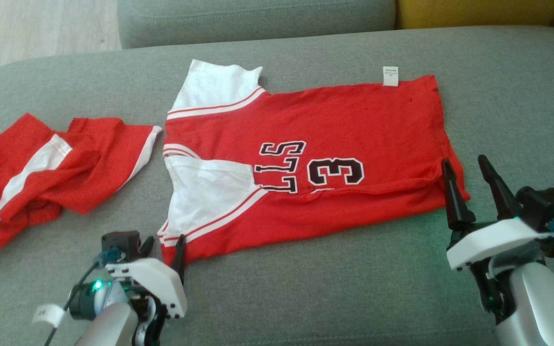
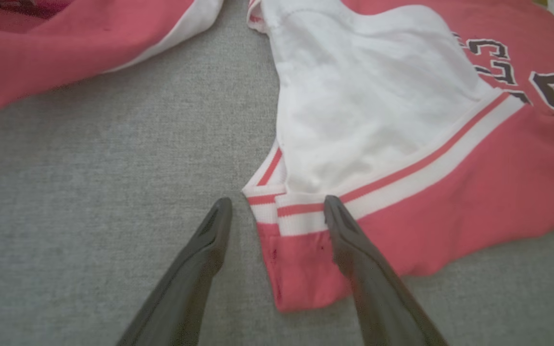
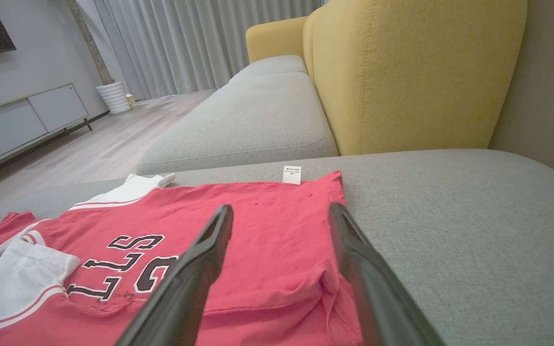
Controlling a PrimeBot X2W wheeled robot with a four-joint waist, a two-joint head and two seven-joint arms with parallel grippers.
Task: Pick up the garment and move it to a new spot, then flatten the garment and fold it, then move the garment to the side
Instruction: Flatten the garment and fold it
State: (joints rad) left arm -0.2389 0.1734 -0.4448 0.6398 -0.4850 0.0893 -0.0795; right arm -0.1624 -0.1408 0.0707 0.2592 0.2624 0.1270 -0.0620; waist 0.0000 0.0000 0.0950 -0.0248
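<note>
The garment (image 1: 315, 139) is a red jersey with white sleeves and black lettering, spread on the grey sofa cushion (image 1: 334, 293) with its near long edge folded up. My left gripper (image 1: 163, 250) is open at the garment's (image 2: 402, 144) near left corner; in the left wrist view its jaws straddle the striped sleeve hem (image 2: 277, 211). The right gripper (image 1: 467, 172) is open at the near right corner, one finger over the red hem and the other beside it. Looking along the right gripper (image 3: 279, 216), the folded corner of the garment (image 3: 267, 230) lies between the open fingers.
A second red and white garment (image 1: 41, 173) lies crumpled at the cushion's left end. A yellow backrest (image 3: 416, 72) rises behind the cushion on the right, with more grey sofa (image 3: 253, 120) beyond. Wooden floor (image 1: 36, 29) shows at far left.
</note>
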